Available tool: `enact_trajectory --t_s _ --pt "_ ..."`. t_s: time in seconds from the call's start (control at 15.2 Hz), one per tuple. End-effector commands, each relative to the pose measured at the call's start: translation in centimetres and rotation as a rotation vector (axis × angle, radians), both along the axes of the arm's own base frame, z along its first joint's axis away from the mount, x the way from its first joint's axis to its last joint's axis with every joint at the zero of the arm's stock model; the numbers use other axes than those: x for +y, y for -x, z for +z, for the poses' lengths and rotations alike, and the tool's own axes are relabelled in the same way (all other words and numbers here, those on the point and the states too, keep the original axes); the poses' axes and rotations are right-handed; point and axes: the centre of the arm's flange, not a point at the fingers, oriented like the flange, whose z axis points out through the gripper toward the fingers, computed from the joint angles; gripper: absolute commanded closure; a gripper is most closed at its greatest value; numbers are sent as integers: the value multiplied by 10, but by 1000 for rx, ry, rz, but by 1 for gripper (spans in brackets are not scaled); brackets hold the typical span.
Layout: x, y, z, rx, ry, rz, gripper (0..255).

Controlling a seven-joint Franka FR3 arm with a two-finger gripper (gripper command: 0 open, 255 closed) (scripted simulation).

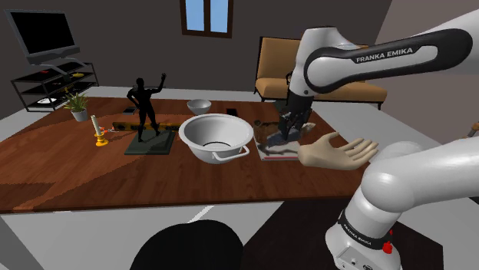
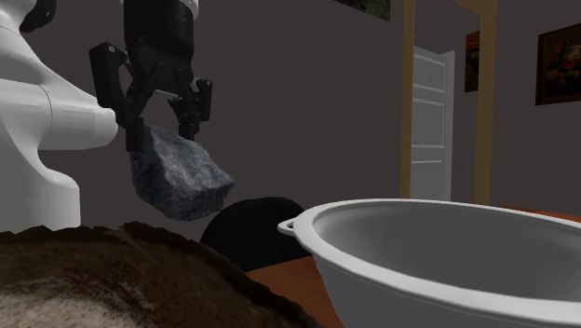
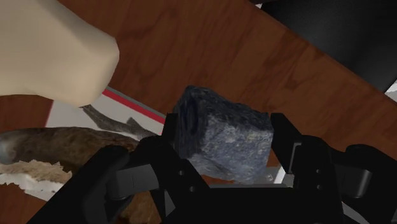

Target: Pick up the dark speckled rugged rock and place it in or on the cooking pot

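Note:
My black gripper (image 2: 164, 128) is shut on a dark grey speckled rock (image 2: 179, 179), which hangs in the air below the fingers. In the wrist view the rock (image 3: 222, 137) sits clasped between both fingers (image 3: 170, 130) of the gripper (image 3: 224, 141). In the shoulder view the gripper (image 1: 287, 127) holds the rock (image 1: 279, 137) just above the table, to the right of the pot. The pale grey cooking pot (image 1: 201, 153) stands upright and empty near the table's middle, a handle toward the front. Its rim (image 2: 419, 211) lies lower than the rock in the second exterior view.
A flat book (image 1: 278, 153) and a beige model hand (image 1: 338, 149) lie under and beside the gripper. A black figure statue (image 1: 146, 107), a candle holder (image 1: 98, 135), a small bowl (image 1: 199, 106) and a plant (image 1: 77, 103) stand past the pot. A brown furry thing (image 3: 63, 146) lies close by.

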Motion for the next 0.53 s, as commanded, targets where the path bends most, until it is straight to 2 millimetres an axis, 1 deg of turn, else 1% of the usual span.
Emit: enact_trajectory --t_s 0.0,0.07,0.46 --pt "0 0 11 0 0 0 255" --pt "0 0 16 0 0 0 255" --pt "21 -76 22 0 0 0 255"
